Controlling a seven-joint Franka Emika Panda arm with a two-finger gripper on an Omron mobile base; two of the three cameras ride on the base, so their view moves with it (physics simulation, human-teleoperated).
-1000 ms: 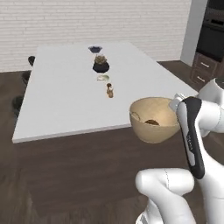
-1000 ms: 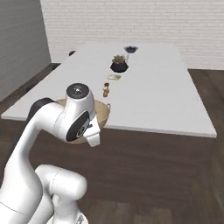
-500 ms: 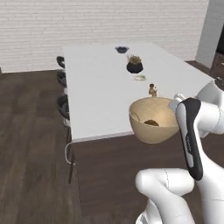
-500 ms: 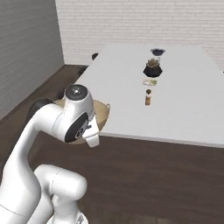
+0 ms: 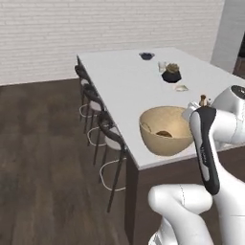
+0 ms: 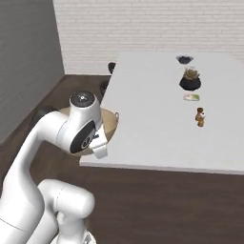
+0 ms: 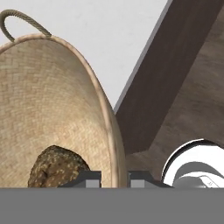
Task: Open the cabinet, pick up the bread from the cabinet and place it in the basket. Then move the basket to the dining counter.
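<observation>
Hand view shows the claw (image 7: 113,177) low in the frame, pinched shut on the rim of the basket (image 7: 48,105). One dark tip sits inside the wall and one outside. The bread (image 7: 54,168) lies at the bottom of the basket, at the lower left of the frame. A rope loop handle sticks up at the upper left.

In the left base view the basket (image 5: 165,131) hangs at the middle right, over the near corner of the big white surface (image 5: 129,81). I cannot tell if it touches the top yet. The bread (image 5: 164,134) is a small dark lump inside. Stools (image 5: 112,139) stand along the left side of the surface. A dark plant pot (image 5: 171,74) sits further up the top, well apart from the basket.

The basket looks woven, light and a bit bendy, so a rim pinch may let it tip. The bread looks loose and could roll. It should be kept level and set down gently.
</observation>
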